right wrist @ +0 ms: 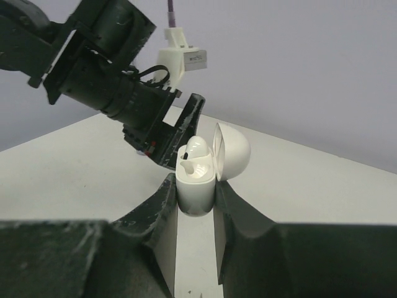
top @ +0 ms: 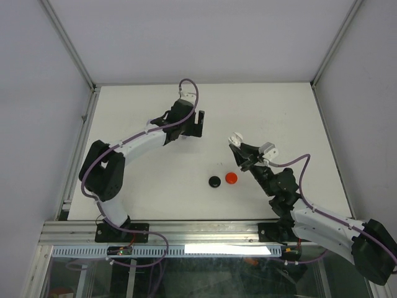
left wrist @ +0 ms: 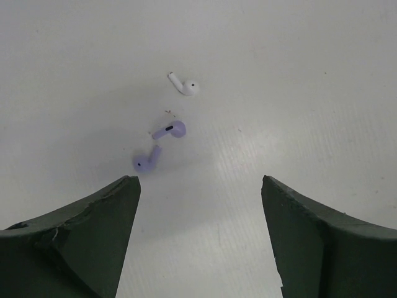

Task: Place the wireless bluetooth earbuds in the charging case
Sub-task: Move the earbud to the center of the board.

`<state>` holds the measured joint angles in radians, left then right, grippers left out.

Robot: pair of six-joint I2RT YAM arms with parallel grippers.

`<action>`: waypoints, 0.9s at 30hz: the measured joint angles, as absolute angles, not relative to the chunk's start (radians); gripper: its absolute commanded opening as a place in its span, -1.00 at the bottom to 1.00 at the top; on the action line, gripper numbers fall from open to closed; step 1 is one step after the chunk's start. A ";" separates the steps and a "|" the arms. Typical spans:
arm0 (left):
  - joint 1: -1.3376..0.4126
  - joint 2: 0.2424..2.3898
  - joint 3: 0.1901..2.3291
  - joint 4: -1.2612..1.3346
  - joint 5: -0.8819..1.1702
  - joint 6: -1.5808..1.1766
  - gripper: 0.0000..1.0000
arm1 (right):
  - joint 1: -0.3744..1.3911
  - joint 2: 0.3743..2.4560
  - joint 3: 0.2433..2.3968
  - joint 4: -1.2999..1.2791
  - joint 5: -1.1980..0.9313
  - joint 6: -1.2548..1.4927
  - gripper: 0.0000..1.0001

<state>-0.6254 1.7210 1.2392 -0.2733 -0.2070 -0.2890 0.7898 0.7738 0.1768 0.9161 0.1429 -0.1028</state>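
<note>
My right gripper is shut on a white charging case with its lid open; one white earbud sits in it, the other slot shows empty. The case also shows in the top view. My left gripper is open and empty above the table, close to two lavender earbuds and one white earbud lying loose ahead of its left finger. In the top view the left gripper hides these buds.
A red puck-like case and a black one lie on the white table between the arms. The left arm's wrist shows just behind the held case. Grey walls enclose the table.
</note>
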 measured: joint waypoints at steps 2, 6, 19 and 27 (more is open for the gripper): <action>-0.614 1.782 1.301 -0.285 -0.194 -0.236 0.54 | 0.790 0.772 0.171 0.912 0.145 -0.102 -1.00; -0.593 1.889 1.415 -0.299 -0.140 -0.125 0.49 | 0.790 0.772 0.167 0.904 0.146 -0.103 -1.00; -0.534 2.192 1.742 -0.434 0.066 0.251 0.33 | 0.789 0.752 0.166 0.862 0.144 -0.103 -1.00; -0.521 2.289 1.843 -0.519 0.136 0.343 0.16 | 0.789 0.752 0.166 0.854 0.144 -0.103 -1.00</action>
<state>-0.5213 2.2887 1.8427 -0.5186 0.1360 0.3431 0.7891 0.7517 0.1658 0.8543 0.1436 -0.1028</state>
